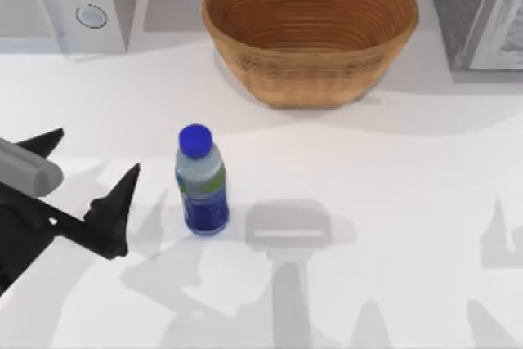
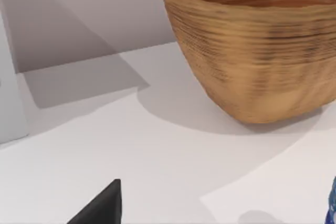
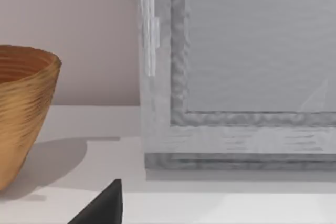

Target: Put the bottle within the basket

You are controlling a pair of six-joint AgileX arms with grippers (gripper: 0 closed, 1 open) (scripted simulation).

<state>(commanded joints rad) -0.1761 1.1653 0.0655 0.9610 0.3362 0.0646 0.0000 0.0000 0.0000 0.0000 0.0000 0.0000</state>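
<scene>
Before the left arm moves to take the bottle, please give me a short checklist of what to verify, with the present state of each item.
1. Small clear plastic bottle with blue cap stands upright on the white table: ok.
2. Left tool is open, fingers spread wide: ok.
3. Left tool is beside the bottle, apart from it, not yet around it: ok.
4. Large round brown woven basket holds nothing that would block the bottle: ok.
5. Path from bottle to basket has no thing in between: ok.
6. Right tool state: cannot tell.
</scene>
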